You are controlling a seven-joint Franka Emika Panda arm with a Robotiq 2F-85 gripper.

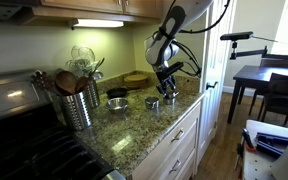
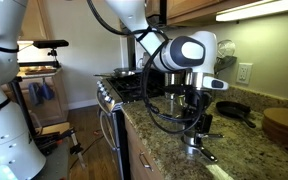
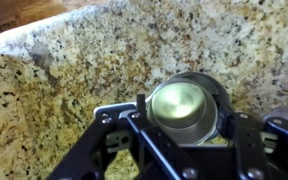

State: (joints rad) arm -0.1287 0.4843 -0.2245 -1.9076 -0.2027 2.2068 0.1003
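Tool [image 3: 184,112] is squeezed shut on the shiny metal cup [image 3: 182,100], bottom middle of the wrist view, low over the speckled table [image 3: 74,60], and the smooth cup could slip out and fall

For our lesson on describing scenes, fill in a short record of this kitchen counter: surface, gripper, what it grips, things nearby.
Surface: speckled granite countertop
Gripper: Robotiq gripper, pointing down, closed
Gripped: small metal cup, upright, open end up, between the fingers
Nearby: metal utensil holder with wooden spoons; stove at the counter's end
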